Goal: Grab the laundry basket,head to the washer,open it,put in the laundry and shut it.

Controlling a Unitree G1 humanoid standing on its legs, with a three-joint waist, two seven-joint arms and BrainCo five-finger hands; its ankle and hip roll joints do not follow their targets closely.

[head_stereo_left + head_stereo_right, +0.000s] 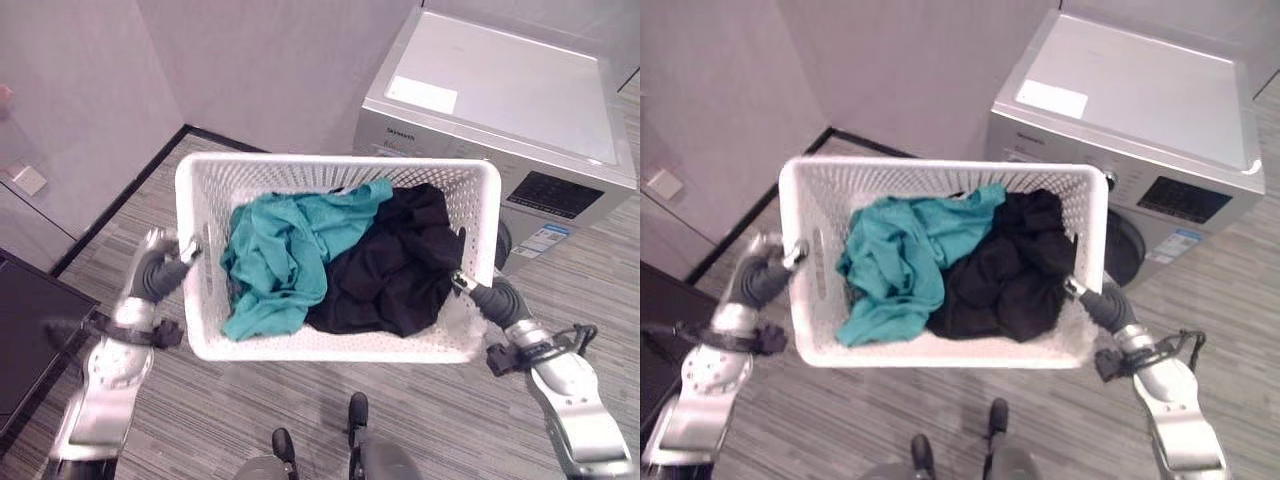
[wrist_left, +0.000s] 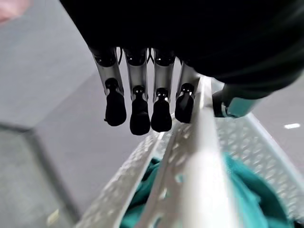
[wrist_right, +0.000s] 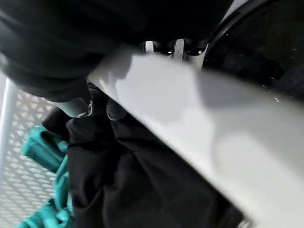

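Two garments fill the basket [image 1: 205, 205]: a teal cloth [image 1: 285, 260] bunched on the robot's left half, a black cloth [image 1: 395, 265] heaped on the right half, the two touching along the middle with the teal edge overlapping the black at the far side. Basket is white plastic, rectangular, rounded corners, walls perforated in a fine grid, thick smooth rim. It is held up off the floor between both hands, one at each short end. Left hand [image 1: 165, 262] is at the left end wall; its wrist view shows the fingers [image 2: 140, 116] straight down in a row outside the wall, thumb [image 2: 235, 104] hooked over the rim on the inside, so the rim sits pinched between thumb and fingers. Right hand [image 1: 480, 290] is at the right end; its wrist view shows the thumb [image 3: 78, 105] inside the basket against the black cloth, fingers mostly hidden past the rim, so it clamps that rim the same way. Washer [image 1: 510, 110] stands just beyond the basket's far right corner: silver-grey box, flat pale top, dark control panel on the front, door closed as far as visible, the lower part hidden behind the basket. Floor [image 1: 300, 420] is grey striped planks; walls [image 1: 90, 90] plain pale with a dark skirting line.
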